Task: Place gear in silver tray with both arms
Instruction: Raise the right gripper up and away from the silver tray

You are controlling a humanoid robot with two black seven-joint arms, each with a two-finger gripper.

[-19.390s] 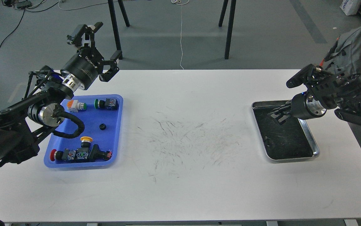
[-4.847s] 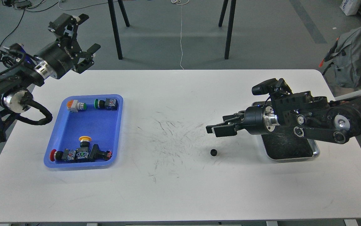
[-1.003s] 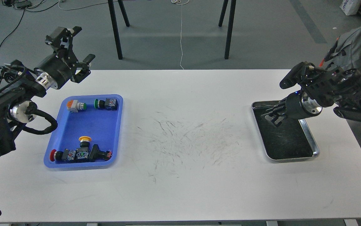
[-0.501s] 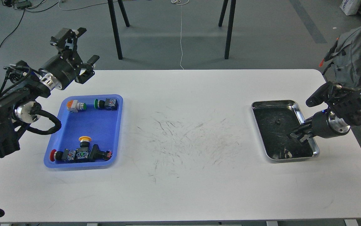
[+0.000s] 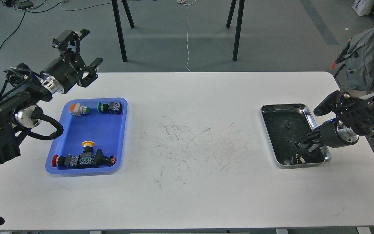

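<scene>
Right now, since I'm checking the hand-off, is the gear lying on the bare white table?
No: the gear lies inside the silver tray, and the white table between the trays shows only scuff marks.

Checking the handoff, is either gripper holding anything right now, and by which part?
Left gripper is open and empty. Right gripper is too dark to tell.

Both arms are mostly matte black, built from chunky jointed segments, and the left arm shows a bright silver wrist ring behind a fat cylindrical housing with white lettering printed on it, too small to read. A thick ribbed black cable loops out below a round silver joint cap on that arm, thinner wires bunch by the elbow, and its end effector has pale pads on its fingertips. The right arm carries the same silver ring, a small blue light and round metal joint caps.
</scene>
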